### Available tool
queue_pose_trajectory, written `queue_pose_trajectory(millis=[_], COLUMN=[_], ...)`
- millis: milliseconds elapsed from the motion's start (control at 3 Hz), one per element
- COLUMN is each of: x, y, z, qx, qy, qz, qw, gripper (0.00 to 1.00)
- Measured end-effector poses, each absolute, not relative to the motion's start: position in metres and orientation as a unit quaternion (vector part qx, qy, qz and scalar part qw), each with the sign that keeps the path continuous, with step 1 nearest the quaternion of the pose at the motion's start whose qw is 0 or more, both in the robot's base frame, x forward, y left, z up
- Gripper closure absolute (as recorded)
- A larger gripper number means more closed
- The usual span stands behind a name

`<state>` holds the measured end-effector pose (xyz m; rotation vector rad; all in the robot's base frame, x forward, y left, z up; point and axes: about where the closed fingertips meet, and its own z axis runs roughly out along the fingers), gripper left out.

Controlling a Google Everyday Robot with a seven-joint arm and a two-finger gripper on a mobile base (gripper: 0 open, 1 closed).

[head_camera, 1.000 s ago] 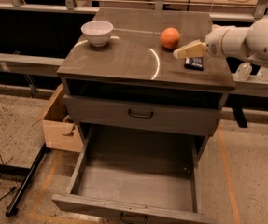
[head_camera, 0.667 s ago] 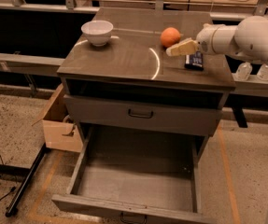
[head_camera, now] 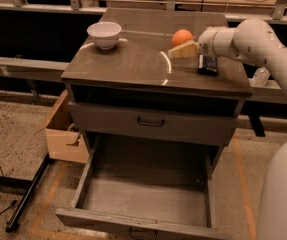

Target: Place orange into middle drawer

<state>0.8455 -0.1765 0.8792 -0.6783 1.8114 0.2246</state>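
Observation:
The orange [head_camera: 182, 36] sits on the cabinet top [head_camera: 133, 64] toward the back right. My gripper [head_camera: 181, 51] reaches in from the right on a white arm; its pale fingers lie just in front of and right of the orange, close to it. The middle drawer [head_camera: 148, 194] is pulled wide open below, with a bare grey floor, low side walls and a dark handle on its front edge. Above it a shut grey drawer front [head_camera: 150, 122] has a black bar handle.
A white bowl [head_camera: 104, 34] stands at the back left of the cabinet top. A small dark packet [head_camera: 207, 64] lies under my wrist. A cardboard box [head_camera: 63, 129] stands left of the cabinet. A dark bar [head_camera: 28, 194] lies on the floor at left.
My gripper has moved left along the cabinet top, from beside the dark packet to right next to the orange. The orange, bowl and drawer have not moved.

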Motion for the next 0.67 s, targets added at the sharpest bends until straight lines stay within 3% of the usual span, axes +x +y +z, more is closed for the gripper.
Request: queue_pose_trajectory(millis=[333,667], x=[0.862,0.876], y=[-0.165,-0.162], z=[0.876,0.875], qx=[-0.278,-0.270], qy=[0.768,0.762], qz=[0.098,0.106], qw=[0.568,0.578], gripper=[0.00,0.18])
